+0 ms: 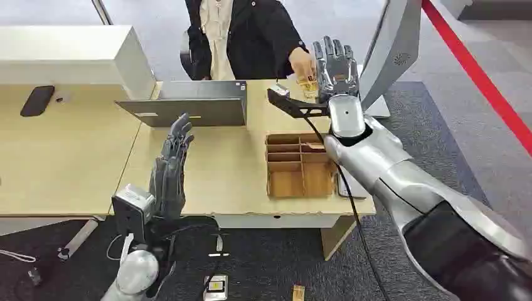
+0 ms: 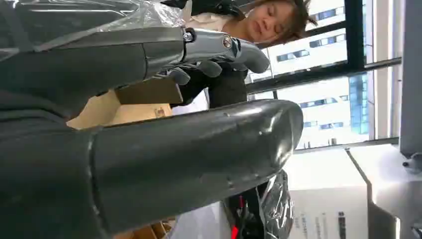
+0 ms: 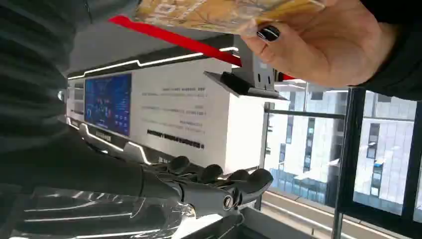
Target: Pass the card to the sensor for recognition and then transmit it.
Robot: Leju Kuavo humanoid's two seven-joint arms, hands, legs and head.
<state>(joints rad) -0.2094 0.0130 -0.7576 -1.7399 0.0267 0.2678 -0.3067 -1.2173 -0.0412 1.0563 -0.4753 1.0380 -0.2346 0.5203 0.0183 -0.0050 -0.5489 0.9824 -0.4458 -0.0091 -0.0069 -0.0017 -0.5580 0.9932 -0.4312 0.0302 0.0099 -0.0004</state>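
The right robot hand (image 1: 336, 68) is raised at the far right of the tabletop (image 1: 219, 169), fingers spread and empty, beside a person's hand (image 3: 318, 45) now gripping the yellow patterned card (image 3: 219, 12), so the handover looks nearly finished; the left robot hand (image 1: 170, 166) hovers with straight fingers, empty.

No legible text or labels
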